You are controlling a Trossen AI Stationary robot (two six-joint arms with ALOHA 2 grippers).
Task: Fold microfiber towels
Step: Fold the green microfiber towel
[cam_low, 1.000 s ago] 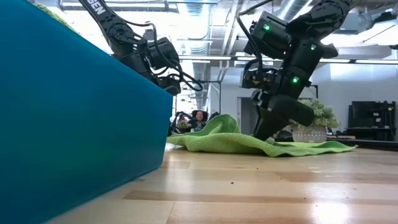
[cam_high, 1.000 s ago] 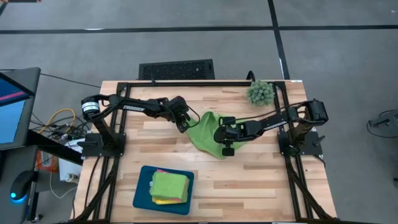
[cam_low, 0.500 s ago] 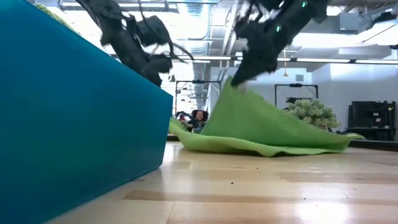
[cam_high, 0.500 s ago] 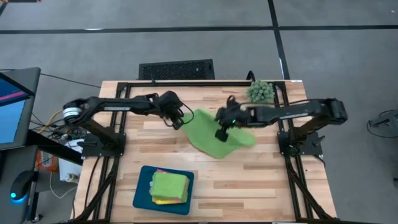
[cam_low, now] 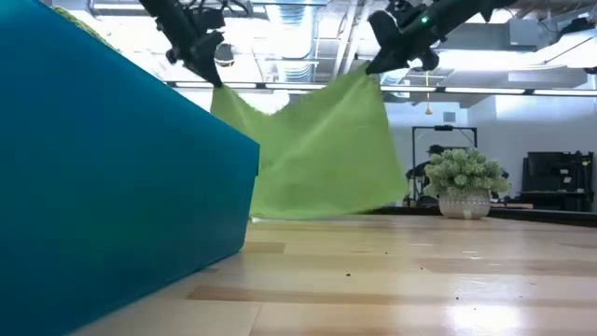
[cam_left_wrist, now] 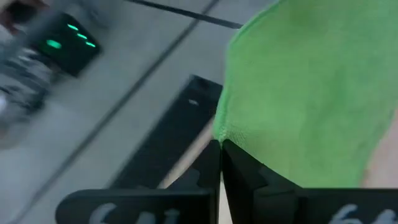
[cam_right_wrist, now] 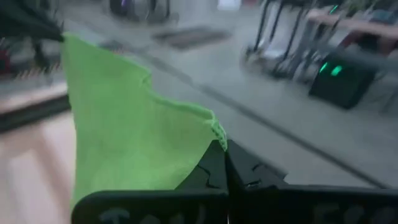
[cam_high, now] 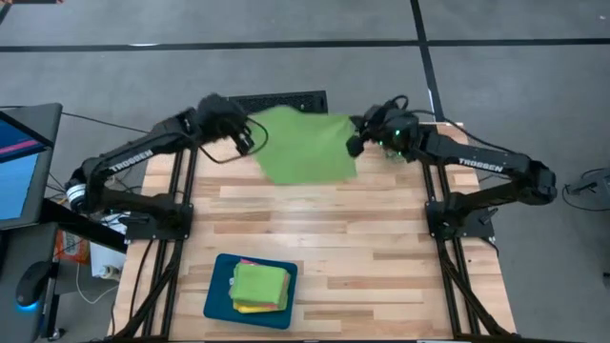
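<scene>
The towel (cam_high: 303,145), lime green, hangs spread in the air over the far edge of the table (cam_high: 334,248), held by its two upper corners, its lower edge just above the wood in the low view. The left gripper (cam_high: 250,136) is clamped on one upper corner and the right gripper (cam_high: 354,145) is clamped on the other; each wrist view shows the fingers pressed together on the cloth's hem. The towel's top edge sags in a dip between the two grippers, across the table from left to right, and the sheet hangs below that line. Both arms are equally near, one at each end. Judged from this, the coming move calls for both grippers to travel together toward the near side, laying the sheet flat. A tray (cam_high: 217,295) with folded towels (cam_high: 259,286) sits well apart at the near left.
</scene>
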